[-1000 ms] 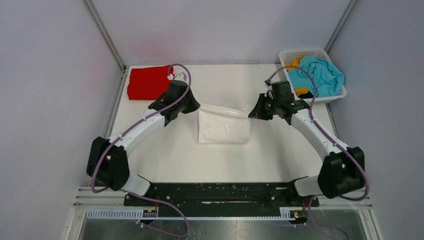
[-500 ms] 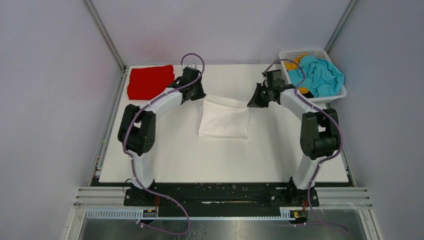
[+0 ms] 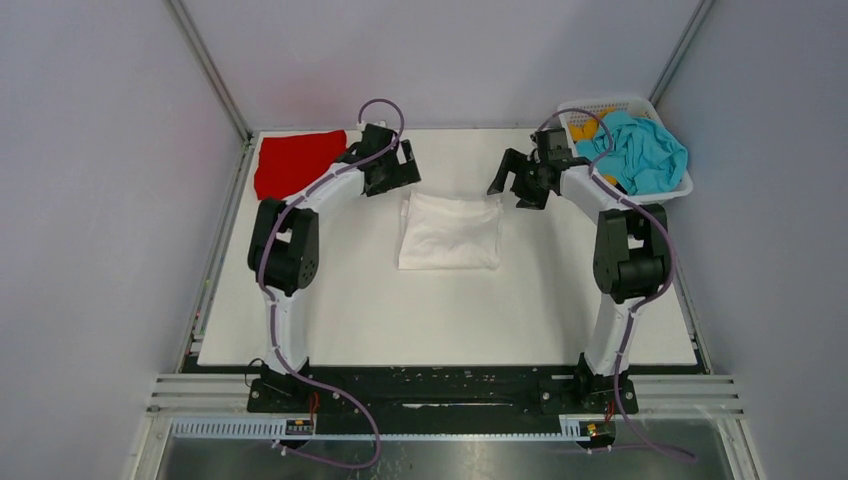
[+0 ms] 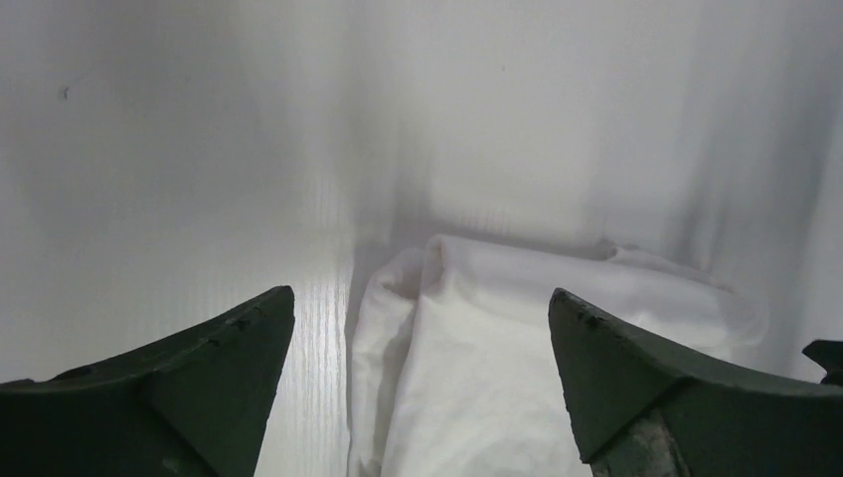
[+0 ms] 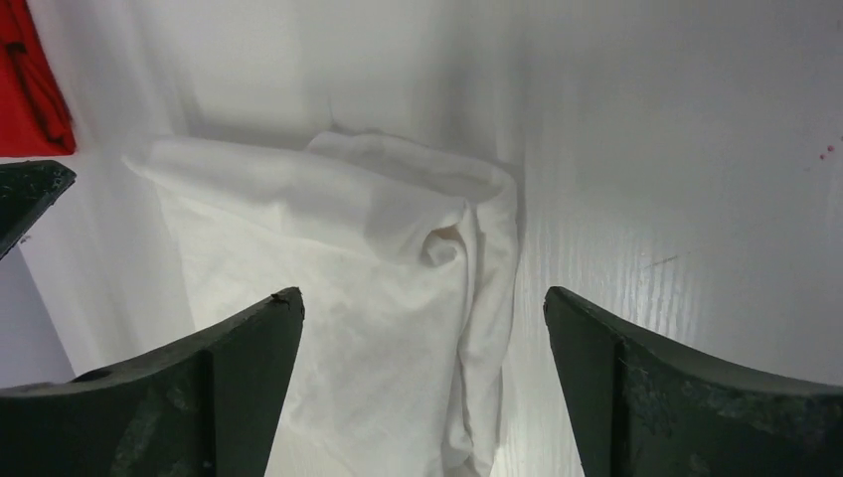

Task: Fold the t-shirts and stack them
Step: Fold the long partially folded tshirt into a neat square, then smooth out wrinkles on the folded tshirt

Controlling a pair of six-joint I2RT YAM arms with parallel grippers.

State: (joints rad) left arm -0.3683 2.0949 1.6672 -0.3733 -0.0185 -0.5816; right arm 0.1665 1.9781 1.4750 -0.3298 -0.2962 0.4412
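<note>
A folded white t-shirt [image 3: 450, 231] lies flat at the middle of the table. My left gripper [image 3: 402, 168] hovers open just beyond its far left corner. My right gripper [image 3: 514, 184] hovers open just beyond its far right corner. In the left wrist view the white t-shirt [image 4: 517, 358] shows between the wide-apart jaws of the left gripper [image 4: 421, 292], untouched. The right wrist view is alike: the white t-shirt [image 5: 348, 268] lies below the right gripper [image 5: 423, 292]. A folded red t-shirt [image 3: 295, 162] rests at the back left. Teal [image 3: 640, 150] and orange-yellow [image 3: 585, 128] t-shirts are bunched in the basket.
A white lattice basket [image 3: 612, 103] stands at the back right corner, close behind my right arm. Grey walls and metal posts enclose the white table [image 3: 350, 310] on three sides. A corner of the red t-shirt [image 5: 35, 89] shows in the right wrist view.
Both grippers were shut on the white shirt's edge, held stretched between them. They carried it towards the back, opened and let go. The shirt now lies folded on the table.
</note>
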